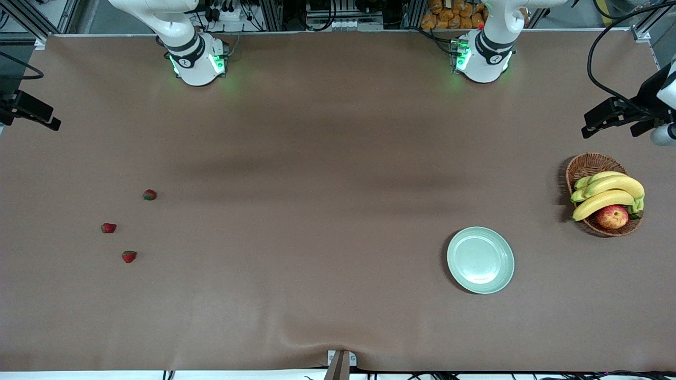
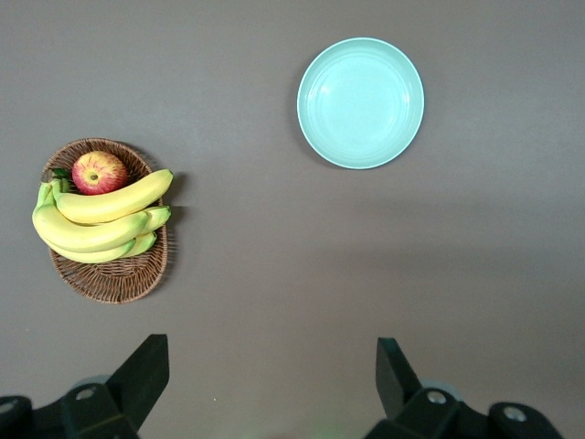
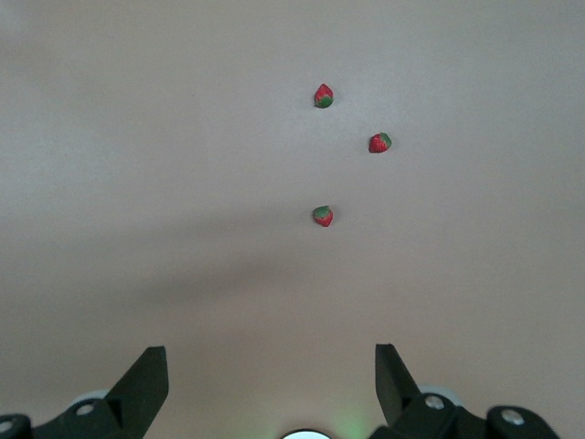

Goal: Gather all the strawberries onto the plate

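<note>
Three strawberries lie apart on the brown table toward the right arm's end: one (image 1: 150,195) nearest the bases, one (image 1: 108,228), and one (image 1: 129,256) nearest the front camera. They also show in the right wrist view (image 3: 323,216), (image 3: 380,143), (image 3: 324,96). The mint-green plate (image 1: 480,259) sits bare toward the left arm's end and also shows in the left wrist view (image 2: 361,102). My right gripper (image 3: 271,384) is open and empty, high over the table short of the strawberries. My left gripper (image 2: 272,384) is open and empty, high over the table short of the plate.
A brown wicker basket (image 1: 590,164) with bananas (image 1: 607,192) and a red-yellow apple (image 1: 612,216) stands at the left arm's end, beside the plate and a little farther from the front camera. It also shows in the left wrist view (image 2: 114,274).
</note>
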Controlling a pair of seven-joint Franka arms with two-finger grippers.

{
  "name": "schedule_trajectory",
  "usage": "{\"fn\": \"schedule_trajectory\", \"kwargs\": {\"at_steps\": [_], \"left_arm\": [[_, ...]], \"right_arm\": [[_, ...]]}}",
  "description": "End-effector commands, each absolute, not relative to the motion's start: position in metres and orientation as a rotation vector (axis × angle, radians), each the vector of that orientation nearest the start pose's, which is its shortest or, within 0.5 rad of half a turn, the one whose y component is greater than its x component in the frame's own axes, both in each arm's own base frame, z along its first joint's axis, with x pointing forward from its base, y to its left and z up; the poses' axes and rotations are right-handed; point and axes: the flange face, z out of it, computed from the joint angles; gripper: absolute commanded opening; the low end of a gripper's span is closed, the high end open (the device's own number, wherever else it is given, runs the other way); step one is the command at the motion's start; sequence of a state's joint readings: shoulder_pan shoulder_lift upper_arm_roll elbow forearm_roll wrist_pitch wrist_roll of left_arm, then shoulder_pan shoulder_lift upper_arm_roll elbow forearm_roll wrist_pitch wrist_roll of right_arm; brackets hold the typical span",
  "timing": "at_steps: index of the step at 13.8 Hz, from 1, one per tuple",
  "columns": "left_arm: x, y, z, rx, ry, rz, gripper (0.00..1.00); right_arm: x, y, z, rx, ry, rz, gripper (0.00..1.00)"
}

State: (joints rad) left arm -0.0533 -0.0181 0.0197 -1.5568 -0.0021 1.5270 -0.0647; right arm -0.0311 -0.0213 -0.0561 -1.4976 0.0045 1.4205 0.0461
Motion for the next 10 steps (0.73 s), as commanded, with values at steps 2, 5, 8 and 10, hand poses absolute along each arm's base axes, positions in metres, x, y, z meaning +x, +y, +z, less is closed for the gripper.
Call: {"fn": "schedule_trajectory", "kwargs": {"at_steps": [2, 5, 8, 10], "left_arm": [[0.5442, -0.0185, 0.6365, -3.157, -0.064, 0.023, 1.0], [0.5487, -0.0125, 0.6306, -3.161, -0.074, 0.038, 1.0], [0.5481, -0.0101, 0.6305, -3.154, -0.091, 0.04, 1.0], [0.546, -0.0107, 0.6323, -3.153, -0.096, 0.037, 1.0]], "right_arm": [[0.5293, -0.0474, 0.6611, -3.109, 0.23, 0.09, 1.0], [0.5293, -0.0474, 0.6611, -3.109, 0.23, 0.09, 1.0], [0.5292, -0.0482, 0.6618, -3.108, 0.232, 0.088, 1.0], [0.5293, -0.0474, 0.6618, -3.109, 0.23, 0.088, 1.0]]}}
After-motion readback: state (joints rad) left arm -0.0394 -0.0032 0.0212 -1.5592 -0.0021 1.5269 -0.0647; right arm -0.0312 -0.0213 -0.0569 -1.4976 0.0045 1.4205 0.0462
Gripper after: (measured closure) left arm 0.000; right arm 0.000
